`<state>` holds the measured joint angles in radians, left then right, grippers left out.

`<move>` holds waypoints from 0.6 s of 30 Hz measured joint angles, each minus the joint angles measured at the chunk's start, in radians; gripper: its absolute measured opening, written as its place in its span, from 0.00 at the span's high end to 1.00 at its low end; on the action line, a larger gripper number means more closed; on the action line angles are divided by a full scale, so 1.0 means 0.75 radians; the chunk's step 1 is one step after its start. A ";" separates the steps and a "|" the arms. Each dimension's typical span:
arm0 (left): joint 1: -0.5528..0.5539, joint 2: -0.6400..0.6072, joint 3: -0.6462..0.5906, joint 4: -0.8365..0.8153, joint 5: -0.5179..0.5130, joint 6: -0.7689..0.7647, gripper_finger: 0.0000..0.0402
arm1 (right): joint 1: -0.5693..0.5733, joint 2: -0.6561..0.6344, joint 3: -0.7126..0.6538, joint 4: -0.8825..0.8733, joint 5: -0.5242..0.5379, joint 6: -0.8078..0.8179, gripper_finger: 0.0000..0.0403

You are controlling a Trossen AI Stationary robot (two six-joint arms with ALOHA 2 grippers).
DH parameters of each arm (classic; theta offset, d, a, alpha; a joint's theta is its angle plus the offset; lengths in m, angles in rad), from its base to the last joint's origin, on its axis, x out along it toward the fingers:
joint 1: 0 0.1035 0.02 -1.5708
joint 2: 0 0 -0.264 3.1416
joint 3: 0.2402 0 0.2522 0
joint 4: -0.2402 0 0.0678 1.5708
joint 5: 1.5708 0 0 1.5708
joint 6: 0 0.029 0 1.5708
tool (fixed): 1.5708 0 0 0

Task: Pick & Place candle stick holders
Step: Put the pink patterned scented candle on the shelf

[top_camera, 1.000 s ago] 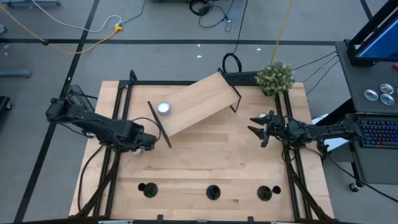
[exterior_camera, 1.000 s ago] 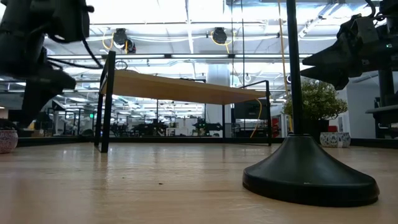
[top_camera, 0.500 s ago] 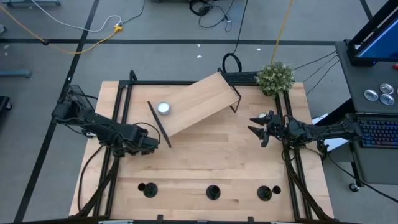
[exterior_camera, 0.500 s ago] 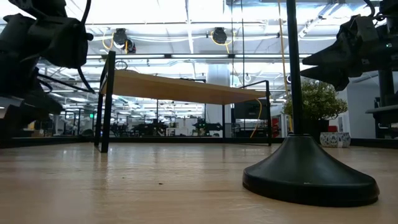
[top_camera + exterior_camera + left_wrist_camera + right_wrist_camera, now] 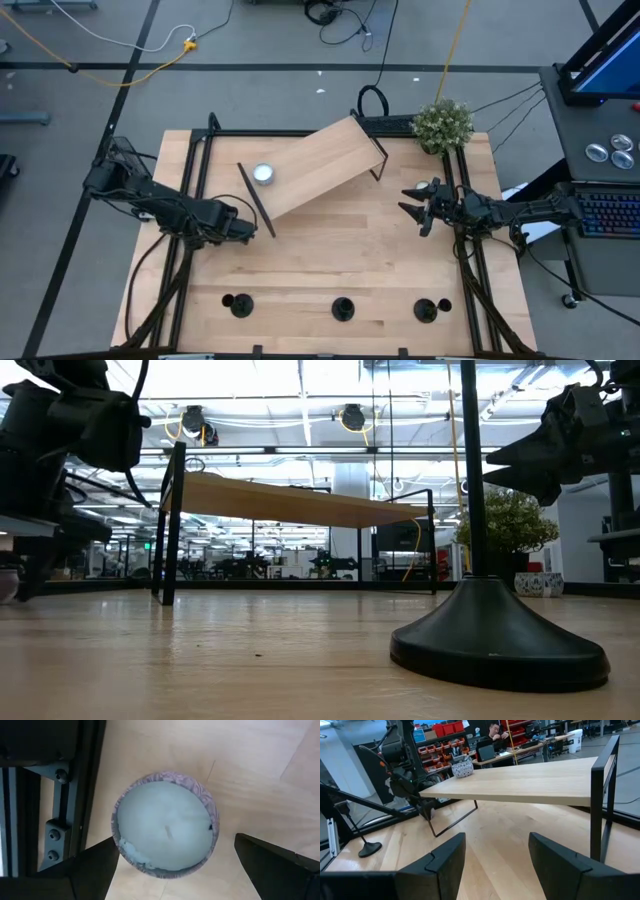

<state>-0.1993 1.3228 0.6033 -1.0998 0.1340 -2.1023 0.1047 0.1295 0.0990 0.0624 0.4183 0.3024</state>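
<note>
Three black candlestick holders [image 5: 343, 309] stand upright in a row along the table's near edge, well apart; each has a round base and thin stem.

Our right gripper [image 5: 495, 865] faces a raised wooden shelf [image 5: 520, 782].
Our two dark fingers [image 5: 440, 865] stand apart. At ten o'clock the other arm [image 5: 402, 765] reaches down; a candle stick holder [image 5: 369, 849] stands at nine o'clock, and a patterned candle cup [image 5: 462, 768] sits on the shelf.
</note>
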 joint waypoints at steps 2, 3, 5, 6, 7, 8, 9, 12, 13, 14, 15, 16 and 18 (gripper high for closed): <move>0.000 0.000 0.000 -0.002 -0.032 -0.032 0.01 | 0.000 0.000 0.000 0.000 0.000 0.010 0.47; 0.000 0.000 0.000 -0.002 -0.048 -0.045 0.01 | 0.000 0.000 0.000 0.000 0.000 0.018 0.47; 0.000 0.000 0.000 -0.002 -0.074 -0.068 0.01 | 0.000 0.000 0.000 0.000 0.000 0.036 0.47; 0.000 0.000 0.000 -0.002 -0.080 -0.074 0.01 | 0.000 0.000 0.000 0.001 0.000 0.036 0.47; 0.000 0.000 0.000 -0.002 -0.082 -0.075 0.01 | 0.000 0.000 0.000 0.000 0.000 0.037 0.47; 0.000 0.000 0.000 -0.002 -0.083 -0.075 0.01 | 0.000 0.000 0.000 0.000 0.000 0.037 0.47; 0.000 0.000 0.000 -0.001 -0.087 -0.076 0.01 | 0.000 0.000 0.000 0.000 0.000 0.039 0.47; 0.000 0.000 0.000 0.011 -0.107 -0.075 0.01 | 0.000 0.000 0.000 0.000 0.000 0.039 0.47; 0.000 0.000 -0.001 0.025 -0.126 -0.066 0.01 | 0.000 0.000 0.000 0.000 0.000 0.039 0.47; -0.001 0.000 -0.001 0.047 -0.156 -0.041 0.01 | 0.000 0.000 0.000 0.000 0.000 0.039 0.47; 0.000 0.000 -0.001 0.070 -0.191 -0.022 0.01 | 0.000 0.000 0.000 0.000 0.000 0.039 0.47; 0.003 0.000 -0.001 0.090 -0.219 -0.011 0.01 | 0.000 0.000 0.000 0.000 0.000 0.039 0.47; 0.015 0.000 0.000 0.106 -0.239 0.003 0.01 | 0.000 0.000 0.000 0.001 0.000 0.040 0.47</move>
<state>-0.1882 1.3228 0.6033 -1.0201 -0.0452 -2.0999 0.1043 0.1295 0.0990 0.0628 0.4183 0.3321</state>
